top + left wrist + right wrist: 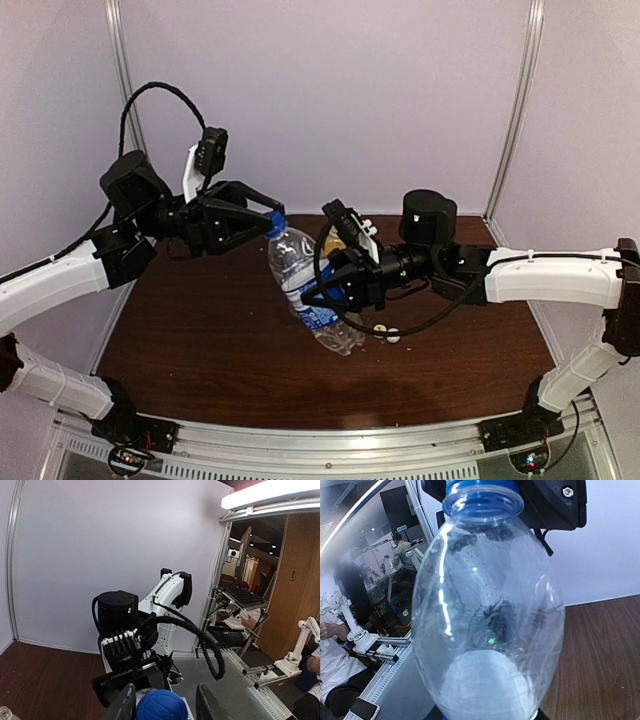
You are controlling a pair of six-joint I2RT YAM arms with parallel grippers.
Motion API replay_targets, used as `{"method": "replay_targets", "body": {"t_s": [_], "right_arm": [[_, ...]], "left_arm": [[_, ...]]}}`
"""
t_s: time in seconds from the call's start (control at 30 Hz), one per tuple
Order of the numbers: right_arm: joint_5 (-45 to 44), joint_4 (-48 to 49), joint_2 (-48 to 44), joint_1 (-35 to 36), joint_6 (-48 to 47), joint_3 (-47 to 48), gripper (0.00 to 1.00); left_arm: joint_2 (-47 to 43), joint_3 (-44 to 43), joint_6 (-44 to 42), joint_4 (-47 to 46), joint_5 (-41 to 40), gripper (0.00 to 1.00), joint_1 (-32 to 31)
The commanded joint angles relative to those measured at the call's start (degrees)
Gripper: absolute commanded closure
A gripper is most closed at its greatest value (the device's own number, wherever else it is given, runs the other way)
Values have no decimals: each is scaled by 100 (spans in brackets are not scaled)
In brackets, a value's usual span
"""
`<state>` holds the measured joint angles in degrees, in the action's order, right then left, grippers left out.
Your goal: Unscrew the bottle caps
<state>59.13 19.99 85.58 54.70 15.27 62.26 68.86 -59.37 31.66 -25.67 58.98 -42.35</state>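
Observation:
A clear bottle (300, 268) with a blue label is held tilted above the table, its neck pointing up and left. My right gripper (325, 290) is shut on its lower body, and the bottle (487, 620) fills the right wrist view. The blue cap (275, 220) is on the neck. My left gripper (165, 705) straddles this blue cap (161, 705): one finger (125, 702) touches it and a small gap shows at the other. A white cap (393, 336) lies loose on the table. A yellow-orange bottle (335, 240) stands partly hidden behind the right gripper.
The brown table (200, 340) is bounded by white walls at the back and sides, with a metal rail along the near edge. The right arm's black cable (420, 322) loops high over the table by the right gripper.

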Motion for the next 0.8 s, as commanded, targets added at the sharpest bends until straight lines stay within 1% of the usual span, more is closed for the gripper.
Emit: {"method": "replay_targets", "body": {"t_s": [0.0, 0.23, 0.37, 0.43, 0.47, 0.57, 0.67, 0.7, 0.77], "right_arm": [[-37, 178, 21, -51, 55, -47, 67], [-276, 114, -58, -99, 46, -63, 67], [-932, -315, -181, -178, -111, -33, 67], [-1476, -644, -235, -211, -237, 11, 68], [-1896, -806, -249, -213, -300, 40, 68], [-2565, -988, -243, -212, -357, 54, 69], [-2937, -997, -235, -205, -375, 32, 68], [-3030, -1001, -228, -205, -375, 32, 69], [-3094, -1006, -203, -205, -388, 44, 69]], "left_arm": [[40, 75, 28, -263, 30, 60, -36], [41, 75, 41, -218, -76, 71, -37], [-11, 18, 1, 245, -525, 84, -37], [-15, -4, -25, 544, -979, 90, -37], [-9, 8, 26, 644, -1234, 92, -37], [37, 32, 464, 1058, -2275, 100, -37], [1, 79, 1013, 1520, -3348, 99, -43], [-41, 139, 1137, 1545, -3615, 94, -50], [-132, 240, 1237, 1553, -4054, 91, -62]]}}
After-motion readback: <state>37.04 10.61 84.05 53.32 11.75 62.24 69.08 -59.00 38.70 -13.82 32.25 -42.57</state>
